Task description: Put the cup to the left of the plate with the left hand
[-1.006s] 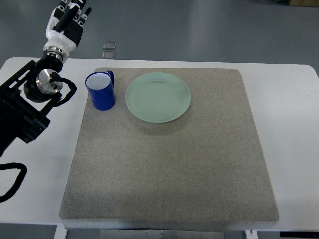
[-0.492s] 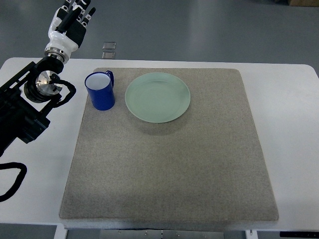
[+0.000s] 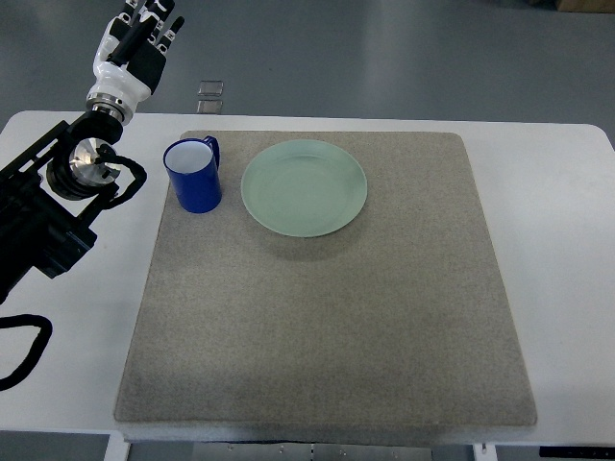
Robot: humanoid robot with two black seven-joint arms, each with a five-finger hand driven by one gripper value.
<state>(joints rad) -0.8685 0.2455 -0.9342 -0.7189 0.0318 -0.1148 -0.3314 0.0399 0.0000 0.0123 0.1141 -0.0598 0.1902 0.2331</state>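
A blue cup (image 3: 194, 174) with a white inside stands upright on the grey mat (image 3: 327, 317), its handle pointing to the right and away from me. It sits just left of the pale green plate (image 3: 305, 187), a small gap between them. My left hand (image 3: 139, 38) is raised beyond the table's far left corner, well apart from the cup, fingers relaxed and holding nothing. Its black arm (image 3: 48, 206) runs down the left edge. No right arm shows.
The mat lies on a white table (image 3: 567, 240). A black cable (image 3: 24, 351) loops at the left edge. Two small clear squares (image 3: 210, 94) lie on the floor beyond the table's far edge.
The left hand has barely moved. Cup and plate have not moved.
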